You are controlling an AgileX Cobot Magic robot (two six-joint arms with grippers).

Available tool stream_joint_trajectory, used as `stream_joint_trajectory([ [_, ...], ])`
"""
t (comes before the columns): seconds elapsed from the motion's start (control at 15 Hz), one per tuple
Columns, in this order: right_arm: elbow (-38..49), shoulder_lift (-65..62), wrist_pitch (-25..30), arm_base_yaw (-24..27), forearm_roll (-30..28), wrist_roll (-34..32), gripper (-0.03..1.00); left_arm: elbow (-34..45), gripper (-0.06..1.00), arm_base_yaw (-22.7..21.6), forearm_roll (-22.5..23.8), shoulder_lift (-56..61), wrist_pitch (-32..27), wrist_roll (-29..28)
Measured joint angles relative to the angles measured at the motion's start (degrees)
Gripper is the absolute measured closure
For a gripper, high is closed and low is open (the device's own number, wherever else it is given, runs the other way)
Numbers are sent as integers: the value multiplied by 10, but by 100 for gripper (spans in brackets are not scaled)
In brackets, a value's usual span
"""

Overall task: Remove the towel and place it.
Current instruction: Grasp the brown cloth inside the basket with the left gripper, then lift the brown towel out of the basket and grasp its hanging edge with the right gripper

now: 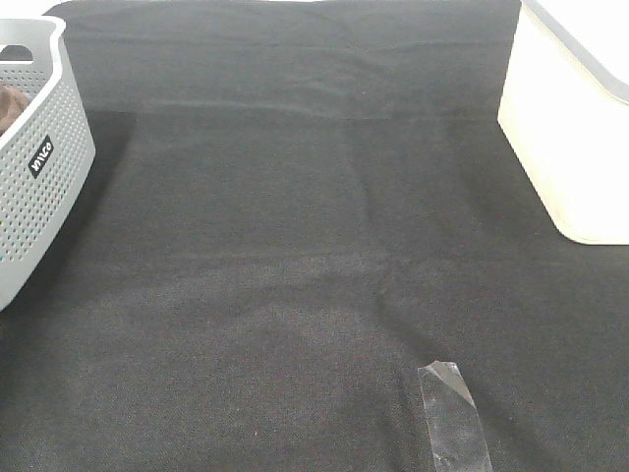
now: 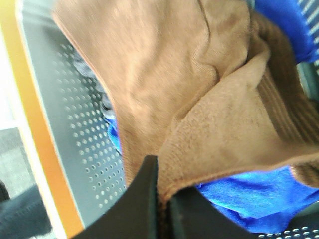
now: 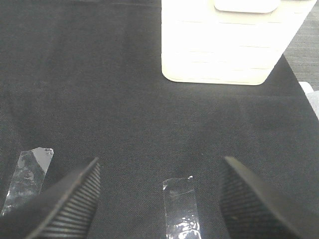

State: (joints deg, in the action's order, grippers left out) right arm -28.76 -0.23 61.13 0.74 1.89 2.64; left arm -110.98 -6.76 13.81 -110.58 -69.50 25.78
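Left end effector (image 2: 162,195) pinches the towel (image 2: 199,99) in the basket (image 2: 84,144); right end effector (image 3: 160,167) gapes wide, empty

The high view's left edge cuts the grey perforated plastic basket (image 1: 39,172), leaving only a sliver of the reddish-brown terry towel (image 1: 8,106) showing, and the cream plastic bin (image 1: 565,138) runs off the top and right. In the left wrist view blur softens the towel, which covers most of a bright blue cloth (image 2: 249,193); the black left tool (image 2: 164,199) is cropped by the picture's edge.
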Motion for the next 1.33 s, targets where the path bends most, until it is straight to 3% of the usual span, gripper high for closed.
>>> stream_joint_trajectory([
  [0.53,0,0,0,0,0,0,31,-11,94,87,19,57,-2,-1],
  [1.0,0,2,0,0,9,0,31,-84,94,176,37,108,-3,-1],
  [1.2,-6,67,-14,0,79,52,31,-115,94,222,37,109,-4,-16],
  [1.33,-10,132,-80,0,174,146,31,-119,94,256,37,109,-5,-22],
])
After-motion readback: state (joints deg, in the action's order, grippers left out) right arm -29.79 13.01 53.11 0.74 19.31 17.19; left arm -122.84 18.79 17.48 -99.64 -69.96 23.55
